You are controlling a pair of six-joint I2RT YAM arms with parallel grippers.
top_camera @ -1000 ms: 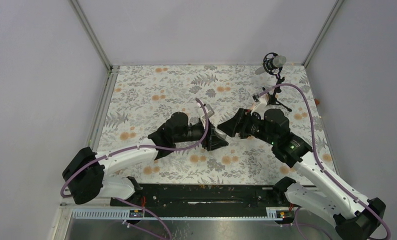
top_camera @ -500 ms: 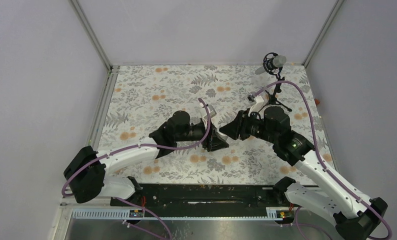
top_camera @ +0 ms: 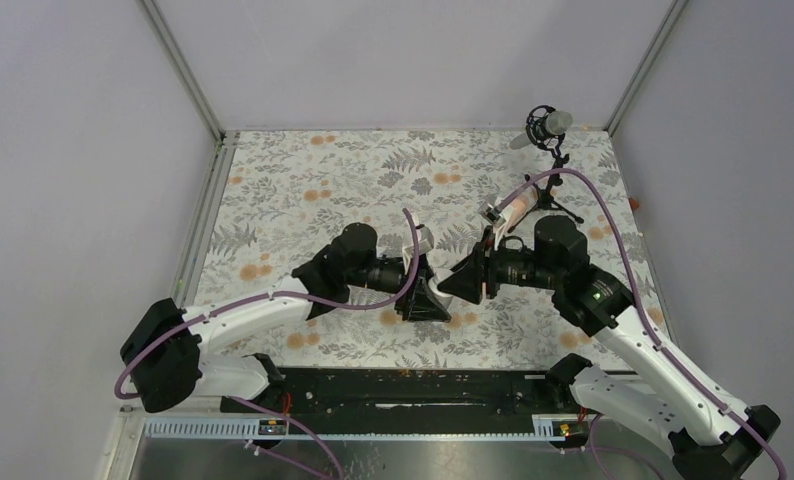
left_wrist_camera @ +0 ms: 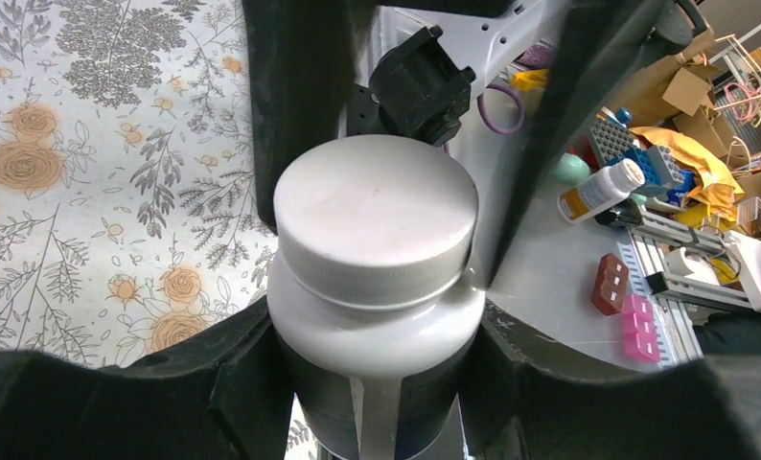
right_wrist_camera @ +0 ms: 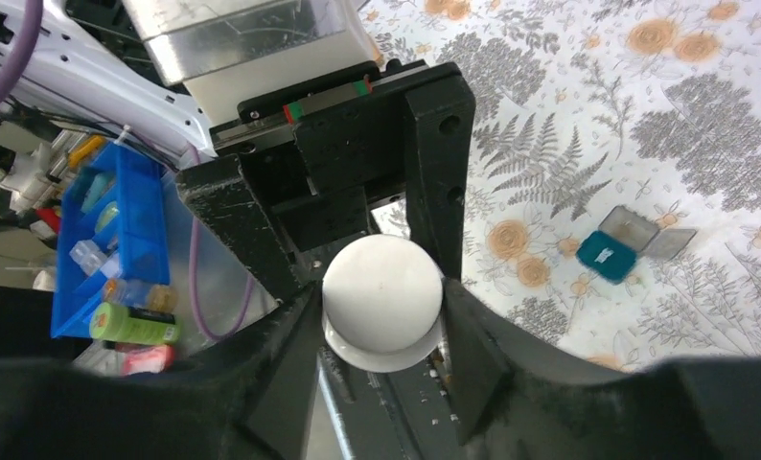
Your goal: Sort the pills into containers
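Note:
My left gripper (left_wrist_camera: 377,359) is shut on the dark-labelled body of the small white bottle (left_wrist_camera: 377,316) and holds it above the table, its white cap (left_wrist_camera: 377,216) on. In the right wrist view the same cap (right_wrist_camera: 381,287) sits between my right gripper's (right_wrist_camera: 381,321) fingers (right_wrist_camera: 468,355), which stand open at both its sides. In the top view the two grippers meet nose to nose, left (top_camera: 428,298) and right (top_camera: 465,284), and hide the bottle. The tiny teal box (right_wrist_camera: 607,257) lies open on the floral cloth. No pills show clearly.
The black microphone (top_camera: 545,125) stands on its tripod at the back right. The black front rail (top_camera: 403,385) runs along the near edge. Off the table lie a blue bin (right_wrist_camera: 108,230) and loose blocks (left_wrist_camera: 611,283).
Both grippers have moved together a little toward the near edge. The right wrist has rolled, its camera swinging left. The left stays shut on the bottle.

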